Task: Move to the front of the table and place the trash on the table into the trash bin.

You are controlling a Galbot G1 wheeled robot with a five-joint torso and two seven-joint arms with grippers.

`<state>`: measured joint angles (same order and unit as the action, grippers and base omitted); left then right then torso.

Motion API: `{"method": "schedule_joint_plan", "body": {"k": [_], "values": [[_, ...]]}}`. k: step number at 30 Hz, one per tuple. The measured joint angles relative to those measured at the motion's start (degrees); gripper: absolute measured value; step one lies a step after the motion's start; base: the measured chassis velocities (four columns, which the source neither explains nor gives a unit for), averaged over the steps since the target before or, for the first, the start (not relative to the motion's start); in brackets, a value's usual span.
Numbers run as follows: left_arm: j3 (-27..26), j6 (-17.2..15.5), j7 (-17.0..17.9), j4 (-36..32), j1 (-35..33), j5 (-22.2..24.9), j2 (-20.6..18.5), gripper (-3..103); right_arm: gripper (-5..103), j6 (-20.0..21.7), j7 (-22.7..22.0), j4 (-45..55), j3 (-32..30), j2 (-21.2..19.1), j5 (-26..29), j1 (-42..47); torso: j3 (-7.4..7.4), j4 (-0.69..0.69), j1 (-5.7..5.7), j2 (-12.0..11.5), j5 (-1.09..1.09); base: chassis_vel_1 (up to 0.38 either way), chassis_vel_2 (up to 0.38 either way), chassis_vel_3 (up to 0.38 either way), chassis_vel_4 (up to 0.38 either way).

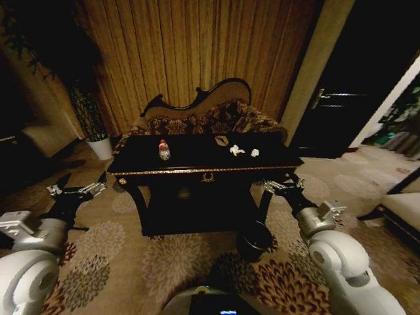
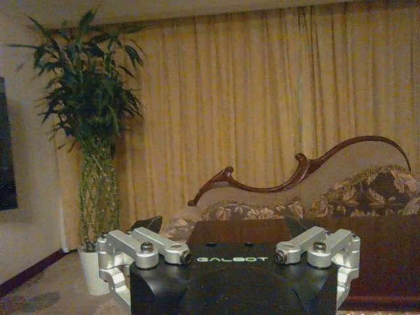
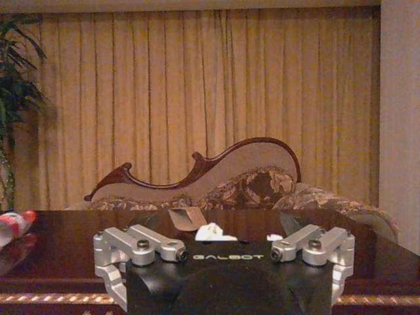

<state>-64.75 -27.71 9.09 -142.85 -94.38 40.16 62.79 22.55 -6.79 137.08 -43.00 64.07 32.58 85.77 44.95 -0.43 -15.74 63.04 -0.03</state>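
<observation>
From the head view you had the black tabletop [image 1: 197,157] ahead, carrying the red-capped bottle [image 1: 164,150], a tan piece [image 1: 221,140] and white paper bits [image 1: 237,150], with the trash bin [image 1: 253,240] on the floor before its right leg and the left gripper [image 1: 80,186] and right gripper [image 1: 283,186] both spread, empty, either side. In the left wrist view you could read "GALBOT" on the housing, fingers [image 2: 125,256] apart, facing the sofa [image 2: 367,193] and plant [image 2: 92,111]. The right wrist view showed the same lettering, fingers [image 3: 121,249] splayed toward the tabletop's paper and tan piece.
</observation>
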Motion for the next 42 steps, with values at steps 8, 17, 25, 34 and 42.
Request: {"method": "schedule_joint_plan", "body": {"k": [8, 17, 25, 34, 42], "values": [[-0.09, 0.10, -0.02, 0.03, -0.12, 0.00, 0.03, 100, 100, -1.02, 0.17, -0.33, 0.51, 0.09, -0.05, -0.15, 0.00, 0.01, 0.00, 0.00, 0.02, -0.249, 0.228, 0.248, -0.231], [-0.36, 0.10, -0.06, -0.33, -0.43, 0.09, 0.51, 100, 100, -0.85, 0.23, -0.41, 0.53, 0.06, -0.08, -0.01, 0.01, 0.01, -0.04, -0.02, 0.02, -0.140, 0.150, 0.152, -0.139], [-1.09, 1.29, 0.01, -0.39, -0.63, 0.40, 0.67, 100, 100, 3.31, -0.58, -1.20, 0.92, -1.57, 1.36, -1.83, -0.03, 0.01, 0.06, 0.02, 0.03, -0.004, 0.004, 0.007, -0.004], [-2.33, 1.32, 0.17, -0.40, -0.54, 1.47, 0.87, 100, 100, 7.94, -2.07, -4.45, 2.01, -4.15, 3.29, -6.93, 0.00, 0.01, 0.01, 0.00, 0.03, 0.000, 0.000, 0.000, 0.000], [-2.77, 1.23, 0.20, -0.40, -0.87, 1.48, 1.13, 100, 100, 10.91, -5.81, -11.46, 3.34, -7.42, 6.65, -12.71, 0.00, 0.01, 0.02, 0.01, 0.04, 0.000, 0.000, 0.000, 0.000]]}}
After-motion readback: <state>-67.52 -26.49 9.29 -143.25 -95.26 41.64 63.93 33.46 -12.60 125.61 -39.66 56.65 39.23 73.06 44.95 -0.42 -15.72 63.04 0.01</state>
